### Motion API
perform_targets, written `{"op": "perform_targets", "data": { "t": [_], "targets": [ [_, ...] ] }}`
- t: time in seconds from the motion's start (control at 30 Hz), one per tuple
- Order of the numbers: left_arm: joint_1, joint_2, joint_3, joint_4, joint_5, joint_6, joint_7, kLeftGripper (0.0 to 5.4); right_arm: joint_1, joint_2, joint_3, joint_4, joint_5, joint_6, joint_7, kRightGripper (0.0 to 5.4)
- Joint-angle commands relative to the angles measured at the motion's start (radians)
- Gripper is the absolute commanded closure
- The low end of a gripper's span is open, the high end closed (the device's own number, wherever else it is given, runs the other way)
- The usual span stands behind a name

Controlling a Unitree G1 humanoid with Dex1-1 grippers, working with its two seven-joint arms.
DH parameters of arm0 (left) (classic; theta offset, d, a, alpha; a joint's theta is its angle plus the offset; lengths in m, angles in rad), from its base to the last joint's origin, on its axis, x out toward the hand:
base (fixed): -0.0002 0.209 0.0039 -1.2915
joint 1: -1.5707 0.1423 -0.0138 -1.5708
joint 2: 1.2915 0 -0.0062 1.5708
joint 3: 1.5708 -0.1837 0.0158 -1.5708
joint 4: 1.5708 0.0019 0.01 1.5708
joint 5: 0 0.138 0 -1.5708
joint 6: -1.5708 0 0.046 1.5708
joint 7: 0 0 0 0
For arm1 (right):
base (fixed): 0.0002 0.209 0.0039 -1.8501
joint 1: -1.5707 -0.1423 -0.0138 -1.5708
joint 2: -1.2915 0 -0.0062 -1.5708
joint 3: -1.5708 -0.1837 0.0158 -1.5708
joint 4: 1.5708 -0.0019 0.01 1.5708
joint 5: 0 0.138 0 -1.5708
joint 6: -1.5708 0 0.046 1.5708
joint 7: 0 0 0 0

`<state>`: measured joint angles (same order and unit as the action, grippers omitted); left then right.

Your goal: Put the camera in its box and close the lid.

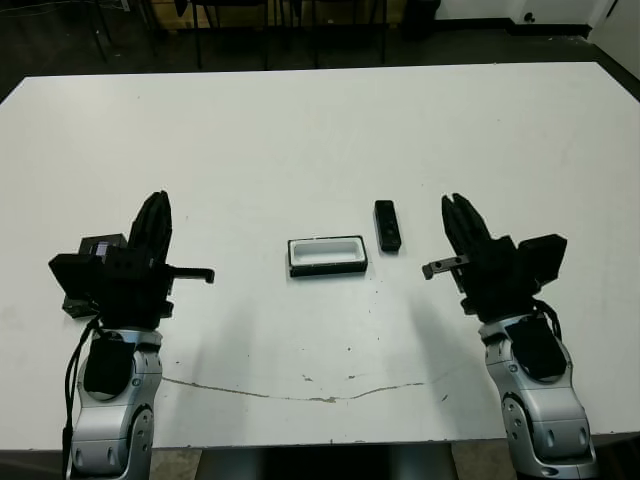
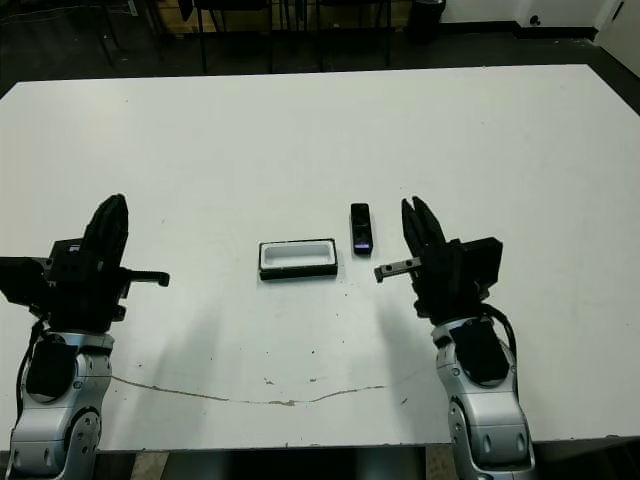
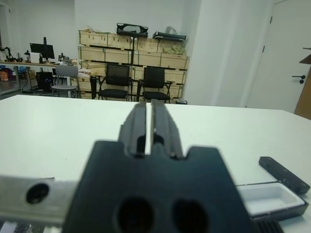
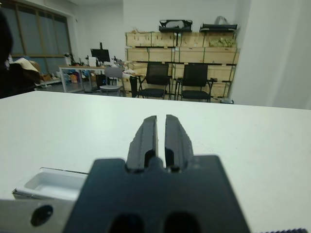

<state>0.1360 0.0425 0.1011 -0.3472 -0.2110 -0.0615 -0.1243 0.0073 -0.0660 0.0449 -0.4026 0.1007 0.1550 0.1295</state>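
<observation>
The box [image 1: 327, 255], a shallow black-rimmed tray with white lining, lies open at the table's middle. The camera [image 1: 388, 225], a slim black bar, lies just right of it and slightly farther back, apart from it. The lid [image 1: 100, 244] shows only as a black corner with a greyish panel, mostly hidden behind my left arm. My left gripper [image 1: 155, 202] hovers shut and holds nothing, well left of the box. On the other side, my right gripper [image 1: 455, 205] is also shut on nothing, a short way right of the camera. In the left wrist view both the box [image 3: 272, 199] and the camera [image 3: 284, 174] appear.
The white table [image 1: 320, 140] stretches far back. A thin dark crack line [image 1: 300, 393] runs near its front edge. Chairs and stacked crates stand beyond the far edge.
</observation>
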Motion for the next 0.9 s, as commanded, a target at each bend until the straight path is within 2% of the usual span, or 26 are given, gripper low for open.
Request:
{"op": "perform_targets", "data": {
  "t": [0.03,0.2,0.37,0.6,0.9],
  "targets": [
    [0.007,0.006,0.001,0.016,0.008,0.008,0.002,5.36,-0.058,0.012,0.032,-0.041,-0.056,0.128,-0.055,5.4],
    [0.006,0.005,-0.001,0.016,0.0,0.013,-0.002,5.4,-0.184,0.038,0.062,-0.061,-0.09,0.335,-0.097,4.96],
    [0.008,0.004,-0.002,0.016,0.0,0.012,-0.002,5.4,-0.3,0.066,0.09,0.025,-0.135,0.4,-0.13,4.07],
    [0.014,0.005,0.001,0.015,0.0,0.008,-0.002,5.4,-0.374,0.143,0.074,0.186,-0.137,0.384,-0.183,2.86],
    [0.019,0.006,0.005,0.025,-0.008,-0.004,-0.013,5.4,-0.439,0.147,0.044,0.37,-0.166,0.354,-0.22,1.28]
  ]
}}
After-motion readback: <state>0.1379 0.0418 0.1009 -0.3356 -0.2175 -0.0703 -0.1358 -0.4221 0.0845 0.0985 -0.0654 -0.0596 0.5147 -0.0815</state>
